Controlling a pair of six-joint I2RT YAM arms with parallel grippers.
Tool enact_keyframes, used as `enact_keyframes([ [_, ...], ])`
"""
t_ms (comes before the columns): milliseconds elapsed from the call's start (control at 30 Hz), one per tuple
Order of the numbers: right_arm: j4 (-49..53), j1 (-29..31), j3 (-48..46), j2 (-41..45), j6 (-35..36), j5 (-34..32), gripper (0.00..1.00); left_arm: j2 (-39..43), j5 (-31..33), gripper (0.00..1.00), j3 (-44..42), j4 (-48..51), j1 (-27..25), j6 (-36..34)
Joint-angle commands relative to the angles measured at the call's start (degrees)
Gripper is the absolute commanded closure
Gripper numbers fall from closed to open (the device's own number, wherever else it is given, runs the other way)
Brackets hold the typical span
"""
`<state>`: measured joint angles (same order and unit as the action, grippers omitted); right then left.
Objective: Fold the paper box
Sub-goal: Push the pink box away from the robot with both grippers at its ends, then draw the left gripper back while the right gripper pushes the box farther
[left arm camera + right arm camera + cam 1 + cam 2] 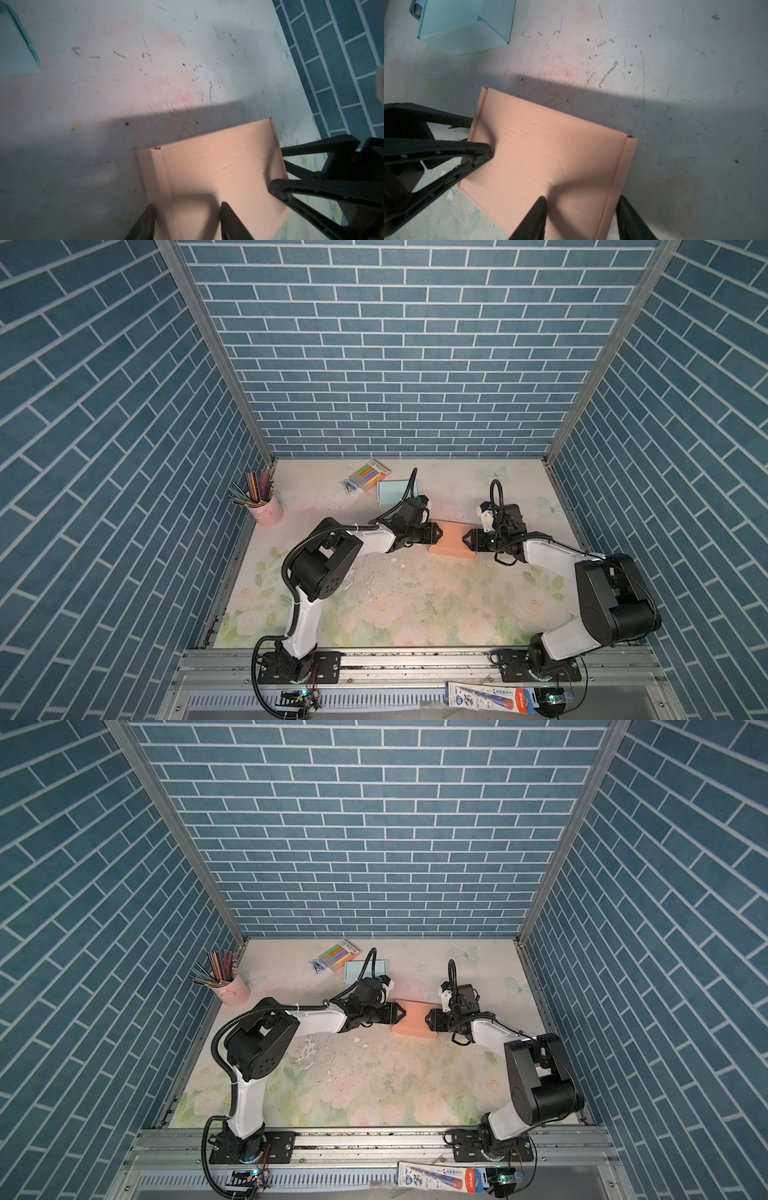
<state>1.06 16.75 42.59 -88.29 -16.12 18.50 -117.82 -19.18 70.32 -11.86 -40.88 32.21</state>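
A salmon-pink paper box (pixel 452 542) (pixel 414 1022) lies flat on the floral mat, lid side up, between my two grippers. My left gripper (pixel 441 533) (pixel 404 1012) stands open at the box's left end. In the left wrist view (pixel 187 204) one finger sits by the folded side wall and the other over the lid (pixel 218 176). My right gripper (pixel 464 540) (pixel 427 1019) stands open at the right end. In the right wrist view (pixel 582 197) one finger rests over the lid (pixel 550 149) and the other just outside the side wall. Neither gripper lifts the box.
A light blue box (pixel 392 491) (pixel 467 27) sits just behind the left gripper. Further back lie a pack of coloured markers (pixel 370 475) and a small crumpled blue scrap (pixel 349 486). A pink cup of pencils (pixel 266 510) stands at the left wall. A printed package (pixel 490 695) lies on the front rail.
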Motion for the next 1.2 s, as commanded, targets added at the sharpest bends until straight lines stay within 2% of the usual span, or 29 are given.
enact_keyframes([
  [0,-1.9,1.2,2.0,-1.2,2.2,11.0,0.47,-1.5,-6.2,0.5,2.3,-5.1,-2.3,-0.8],
  [167,-1.3,-0.5,1.9,-1.0,2.5,9.9,0.39,-0.3,-6.3,0.46,0.4,-6.8,-1.8,0.3],
  [400,1.8,-1.0,0.5,4.4,3.2,6.9,0.13,9.1,-3.8,0.12,-7.0,-7.4,0.3,-0.7],
  [667,8.9,1.3,-1.8,16.2,3.8,-0.5,0.08,23.9,-1.8,0.12,-22.9,-7.6,1.4,-0.3],
  [733,10.4,4.0,-2.3,18.7,2.9,-2.9,0.09,28.4,-1.3,0.12,-28.3,-9.3,0.8,0.7],
  [967,6.2,17.2,-5.9,20.6,-5.9,-7.6,0.3,43.1,4.4,0.12,-40.3,-6.7,-0.9,2.3],
  [1167,-1.2,22.0,-8.8,16.2,-10.4,-7.9,0.49,50.8,7.4,0.12,-46.1,-5.7,-0.8,3.8],
])
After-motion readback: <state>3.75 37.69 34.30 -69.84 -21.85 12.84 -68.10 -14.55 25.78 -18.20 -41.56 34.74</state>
